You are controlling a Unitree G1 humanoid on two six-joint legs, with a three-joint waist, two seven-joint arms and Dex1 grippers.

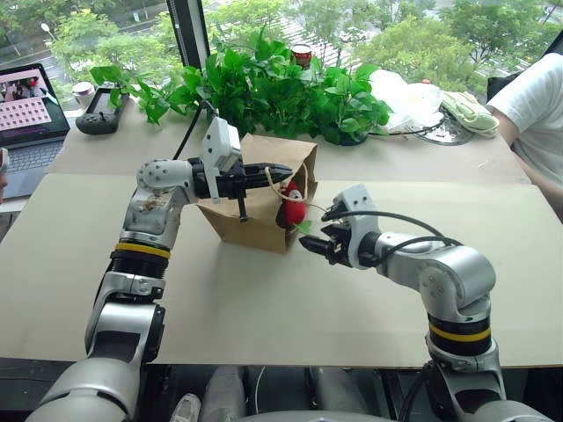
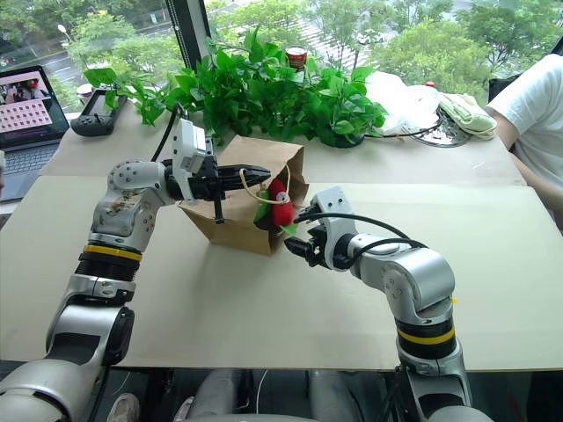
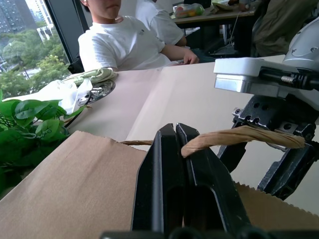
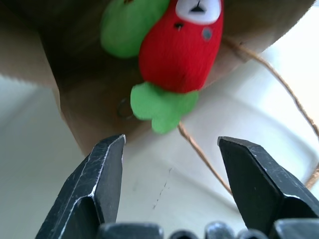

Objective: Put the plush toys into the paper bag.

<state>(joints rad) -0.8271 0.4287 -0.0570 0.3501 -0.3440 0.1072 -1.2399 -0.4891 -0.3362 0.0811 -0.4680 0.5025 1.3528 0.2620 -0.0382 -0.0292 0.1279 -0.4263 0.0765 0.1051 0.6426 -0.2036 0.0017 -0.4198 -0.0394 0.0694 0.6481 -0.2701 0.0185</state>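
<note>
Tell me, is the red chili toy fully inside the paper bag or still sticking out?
Sticking out. The red chili toy lies in the paper bag's mouth, its green stem hanging past the rim.

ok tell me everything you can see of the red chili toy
The red chili plush toy is soft, bright red fabric with a white face patch and a flat green felt stem. It lies at the mouth of the tipped paper bag, stem end poking out, pressed beside the light green plush toy. A twine handle runs just under it. The open right pincer is near it without touching it.
</note>
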